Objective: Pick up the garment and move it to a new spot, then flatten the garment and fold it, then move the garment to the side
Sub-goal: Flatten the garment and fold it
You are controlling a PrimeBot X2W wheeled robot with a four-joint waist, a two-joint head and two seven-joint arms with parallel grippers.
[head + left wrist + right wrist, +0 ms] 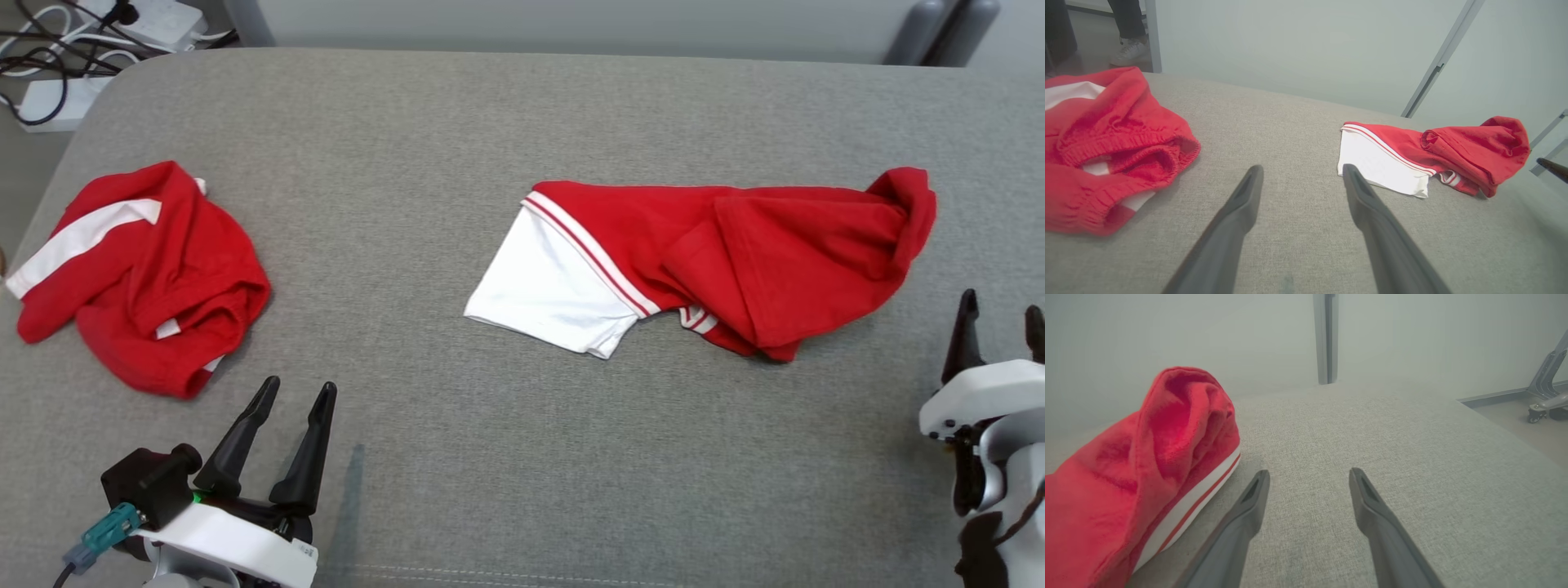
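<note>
right of centre on the grey fabric tabletop [522, 457]: the red-and-white garment [735, 253], loose, in no gripper's hold. long axis left to right across the head view, roughly parallel to the table's far edge. white panel edged with thin red and white stripes toward the robot's left; bunched red end toward the robot's right, its tip curled up. fairly flat at the white end, doubled over and rumpled at the red end.

low at the left of the head view: the left gripper [300, 385], 2 dark fingers spread apart, nothing between them, over bare fabric. in the left wrist view, aimed between the 2 garments, with the white panel just beyond 1 fingertip.

at the right edge of the head view: the right gripper [1001, 318], fingers likewise spread wide and empty, just beside the garment's red end, not touching it.

well apart, at the table's left: a 2nd crumpled red garment [155, 278] with a white stripe, elastic waistband showing in the left wrist view. beyond the far left corner: white power strips [57, 102] with black cables. on the floor past the table, in the left wrist view: a person's white shoe [1131, 53].
</note>
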